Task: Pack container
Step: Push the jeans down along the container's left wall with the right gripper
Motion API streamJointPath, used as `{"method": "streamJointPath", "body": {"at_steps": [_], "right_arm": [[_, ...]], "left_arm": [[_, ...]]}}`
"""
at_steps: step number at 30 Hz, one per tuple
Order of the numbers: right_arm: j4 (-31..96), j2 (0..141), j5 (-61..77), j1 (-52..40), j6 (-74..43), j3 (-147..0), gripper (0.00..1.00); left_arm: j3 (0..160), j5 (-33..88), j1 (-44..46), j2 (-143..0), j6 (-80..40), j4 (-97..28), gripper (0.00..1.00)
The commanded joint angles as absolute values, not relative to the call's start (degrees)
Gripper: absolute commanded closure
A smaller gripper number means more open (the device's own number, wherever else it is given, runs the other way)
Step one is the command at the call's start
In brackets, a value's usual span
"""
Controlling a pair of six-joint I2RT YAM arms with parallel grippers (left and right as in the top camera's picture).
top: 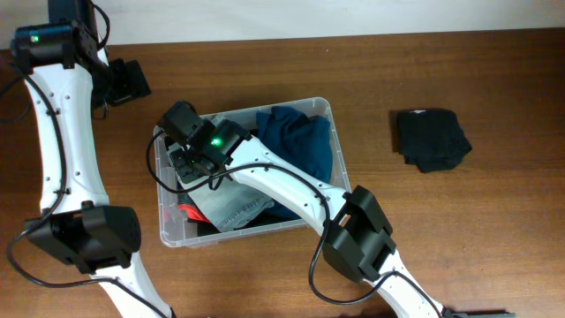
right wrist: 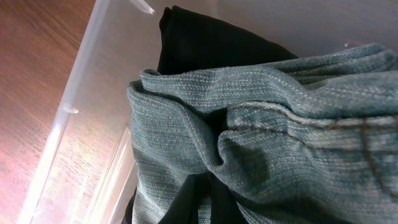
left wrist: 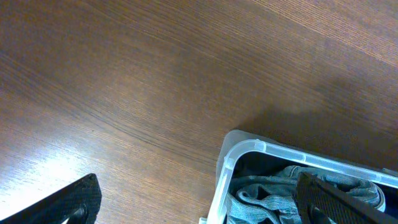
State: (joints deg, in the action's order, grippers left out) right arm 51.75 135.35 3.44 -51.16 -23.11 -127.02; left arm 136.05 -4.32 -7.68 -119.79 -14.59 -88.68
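Inside, the right gripper (top: 187,161) has its fingers drawn together, sunk into the left end of the container (top: 328,108). Whether any cloth is pinched between them cannot be told; it looks set to press the clothes flat. Close under its camera lie folded jeans (right wrist: 261,124), pale grey-blue, ribbed, with stitched seams, over a smooth black cloth (right wrist: 211,43). A dark blue garment (top: 296,141) fills the right end. The container is clear thin plastic with rounded corners, mid-table. The left gripper (top: 131,81) hangs with fingers wide apart beyond the far left corner, likely keeping clear. A folded black garment (top: 431,139) lies well apart on the wooden table (top: 494,230), probably next.
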Motion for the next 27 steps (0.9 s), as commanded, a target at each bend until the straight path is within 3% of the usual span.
{"method": "streamJointPath", "body": {"at_steps": [1,14,27], "right_arm": [[52.99,135.72,0.56,-50.57,-21.21,-127.22,0.96],[59.75,128.53,-0.64,-42.61,-21.26,-130.58,0.96],[46.61,131.92,12.25,-42.41,-22.13,-118.83,0.96]], "left_arm": [[135.87,-3.90,-7.77,-119.31,-15.16,-88.73,0.01],[135.87,-3.90,-7.79,-119.31,-15.16,-88.73,0.01],[135.87,-3.90,-7.79,-119.31,-15.16,-88.73,0.01]]}}
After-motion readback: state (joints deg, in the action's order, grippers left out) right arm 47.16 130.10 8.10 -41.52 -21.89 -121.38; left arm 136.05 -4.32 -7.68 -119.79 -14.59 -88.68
